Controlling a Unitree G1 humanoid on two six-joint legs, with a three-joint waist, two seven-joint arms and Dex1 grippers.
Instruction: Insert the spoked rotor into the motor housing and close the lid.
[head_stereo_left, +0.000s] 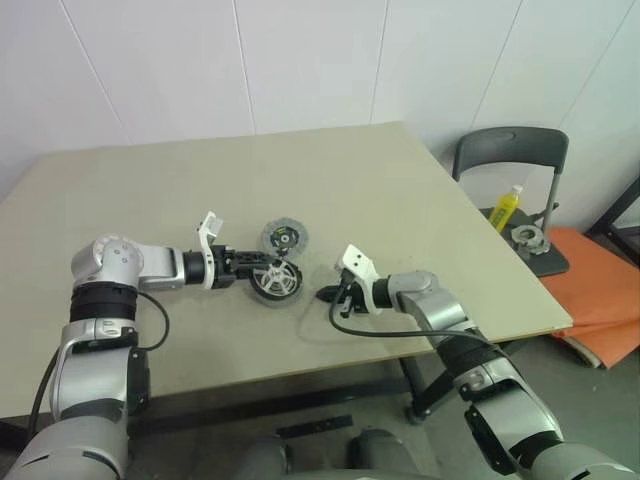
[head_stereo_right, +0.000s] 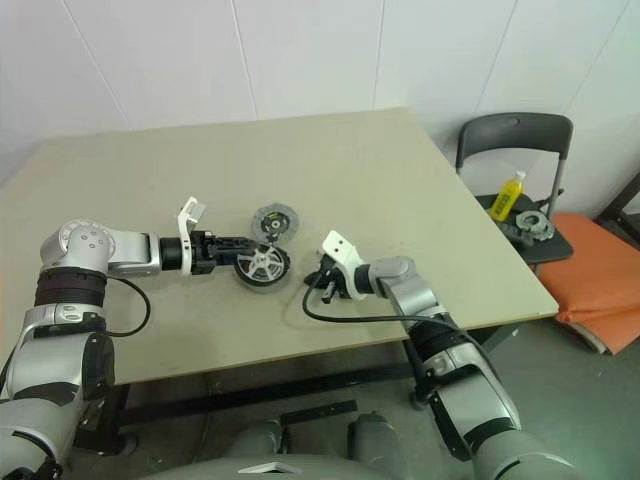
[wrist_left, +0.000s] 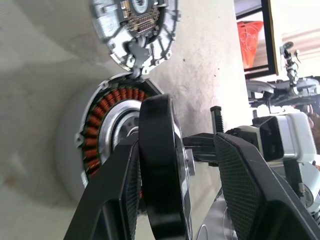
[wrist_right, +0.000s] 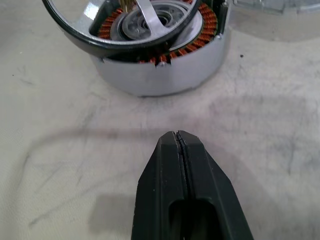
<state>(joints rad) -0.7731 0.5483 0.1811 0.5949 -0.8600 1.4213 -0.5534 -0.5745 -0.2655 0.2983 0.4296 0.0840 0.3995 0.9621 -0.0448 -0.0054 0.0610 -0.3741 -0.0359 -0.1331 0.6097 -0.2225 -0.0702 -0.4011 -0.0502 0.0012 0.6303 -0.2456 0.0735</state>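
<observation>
The right tool (wrist_right: 181, 137), black fingers pressed together, rests on the beige counter (head_stereo_left: 400, 190) near the round copper-wound motor housing (head_stereo_left: 275, 285). The left tool (head_stereo_left: 250, 265) is part open around the silvery spoked rotor (head_stereo_right: 262, 263), tilted over the housing. Level it first, hub axis vertical. The ribbed silver-grey lid (head_stereo_left: 284, 238) lies just behind.

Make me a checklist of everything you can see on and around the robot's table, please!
Surface: beige table, faintly smudged.
Job's things: motor housing on the table, copper windings showing; spoked rotor tilted over its opening, not seated; lid lying flat just behind the housing.
Clutter: nothing seen.
Grippers: left tool part open around the rotor's rim; right tool shut, empty, beside the housing.
Cables: black cable looping from the right wrist.
Surroundings: white wall; grey chair holding a yellow bottle and metal part.
</observation>
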